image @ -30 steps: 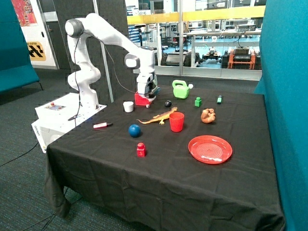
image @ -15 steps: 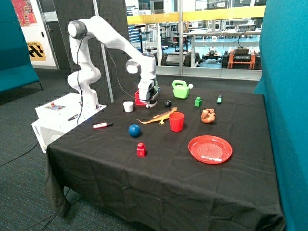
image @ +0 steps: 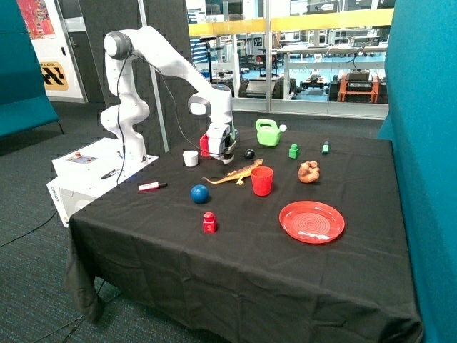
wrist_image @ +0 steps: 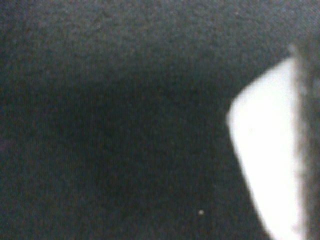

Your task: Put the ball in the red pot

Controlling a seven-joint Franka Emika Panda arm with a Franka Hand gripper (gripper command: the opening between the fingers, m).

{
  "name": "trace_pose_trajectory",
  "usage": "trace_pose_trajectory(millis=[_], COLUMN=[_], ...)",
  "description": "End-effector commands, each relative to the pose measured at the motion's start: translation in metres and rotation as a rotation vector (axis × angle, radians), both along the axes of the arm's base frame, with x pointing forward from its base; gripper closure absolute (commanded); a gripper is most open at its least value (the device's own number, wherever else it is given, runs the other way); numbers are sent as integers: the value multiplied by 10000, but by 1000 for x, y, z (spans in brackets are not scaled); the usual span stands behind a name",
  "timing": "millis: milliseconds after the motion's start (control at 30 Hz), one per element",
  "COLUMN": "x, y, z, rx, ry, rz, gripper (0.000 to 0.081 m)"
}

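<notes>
One dark blue ball sits loose on the black cloth of the desk, toward the edge nearest the robot's base, with nothing touching it. It looks smooth, round and rigid, probably light, so I judge it will roll at a nudge and slip out of a shallow pinch; the safest hold is across its widest part, straight down from above. A red block with a knob stands just nearer the front edge, a marker lies toward the side edge, and an orange toy lizard and a red cup lie toward the middle. The red pot stands farther back, well apart from the ball and partly hidden behind the claw, with a white cup beside it. The claw hangs low by the pot, holding nothing that I can see; whether its jaws stand apart or closed I cannot tell. The wrist view shows only dark cloth and a white shape. The ball is not yet picked up.
</notes>
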State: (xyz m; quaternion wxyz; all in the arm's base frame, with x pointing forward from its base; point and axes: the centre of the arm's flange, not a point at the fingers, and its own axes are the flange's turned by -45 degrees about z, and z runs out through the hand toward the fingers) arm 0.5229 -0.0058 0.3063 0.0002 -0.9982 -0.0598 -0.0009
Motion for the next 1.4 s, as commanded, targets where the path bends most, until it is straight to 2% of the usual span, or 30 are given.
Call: trace_pose_trajectory(millis=[0,67,167,233,333,467,767,1367], x=[6,6,6,6,5,4,3,-4], y=[1,1,3,3,4,4,-1,-23], z=[-7,-7,-5,-3,-1,3,6,9], rx=[-6,-6,-6,-6,-6,-6,-6,-6], ry=[18,18,18,18,18,18,18,18], rz=[139,180,384,429,521,574,562,404], gripper=[808,808,441,310,183,75,5,0])
